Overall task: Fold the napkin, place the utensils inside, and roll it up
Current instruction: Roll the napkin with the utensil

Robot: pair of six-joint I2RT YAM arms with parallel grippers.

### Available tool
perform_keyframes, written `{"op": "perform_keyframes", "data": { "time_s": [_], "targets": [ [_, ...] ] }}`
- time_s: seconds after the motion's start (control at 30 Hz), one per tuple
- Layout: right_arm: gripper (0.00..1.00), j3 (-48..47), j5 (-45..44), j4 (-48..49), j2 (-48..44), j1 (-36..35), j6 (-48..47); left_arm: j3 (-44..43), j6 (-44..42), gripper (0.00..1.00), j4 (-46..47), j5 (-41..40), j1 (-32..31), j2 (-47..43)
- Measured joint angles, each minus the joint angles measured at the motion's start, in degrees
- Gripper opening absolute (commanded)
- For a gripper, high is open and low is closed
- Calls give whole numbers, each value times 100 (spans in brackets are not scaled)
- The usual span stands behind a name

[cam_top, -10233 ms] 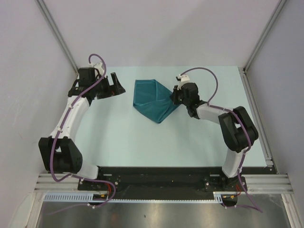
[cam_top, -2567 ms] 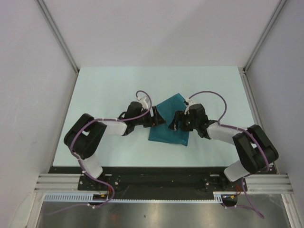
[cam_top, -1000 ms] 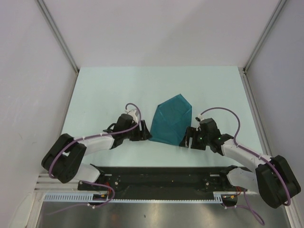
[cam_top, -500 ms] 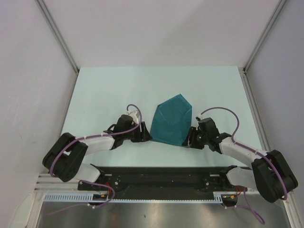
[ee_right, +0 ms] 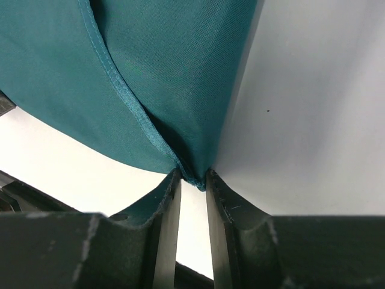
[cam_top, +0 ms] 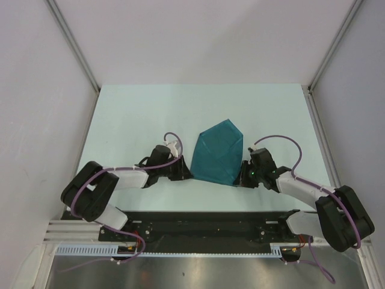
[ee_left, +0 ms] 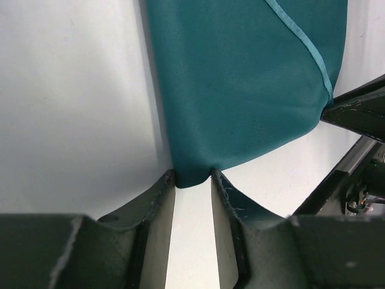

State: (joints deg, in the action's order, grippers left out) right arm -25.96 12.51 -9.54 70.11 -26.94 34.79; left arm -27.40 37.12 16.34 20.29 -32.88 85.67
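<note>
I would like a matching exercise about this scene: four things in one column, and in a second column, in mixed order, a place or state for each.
Column one:
1. dark teal fabric napkin
2. left gripper
3. right gripper
4. pale table top

Column two:
A. pinches the cloth's near right corner
B. lies under the cloth and both arms
C. spread out between the two grippers
D. pinches the cloth's near left corner

Pairs: 1-C, 2-D, 3-A, 4-B
</note>
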Motion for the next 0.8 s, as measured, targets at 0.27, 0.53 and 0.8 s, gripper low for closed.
{"op": "perform_keyframes", "data": {
  "time_s": [0.27, 0.53, 0.8],
  "targets": [
    [32, -79, 2, -70, 70, 42, -44, -173, -4, 19, -61, 219, 0, 201],
    [61, -258, -9, -262, 31, 52, -315, -367, 57, 0, -192, 538, 0, 468],
    [79, -898, -535, -518, -975, -640, -1272, -1069, 52, 0, -1202, 651, 22, 479]
  ]
}}
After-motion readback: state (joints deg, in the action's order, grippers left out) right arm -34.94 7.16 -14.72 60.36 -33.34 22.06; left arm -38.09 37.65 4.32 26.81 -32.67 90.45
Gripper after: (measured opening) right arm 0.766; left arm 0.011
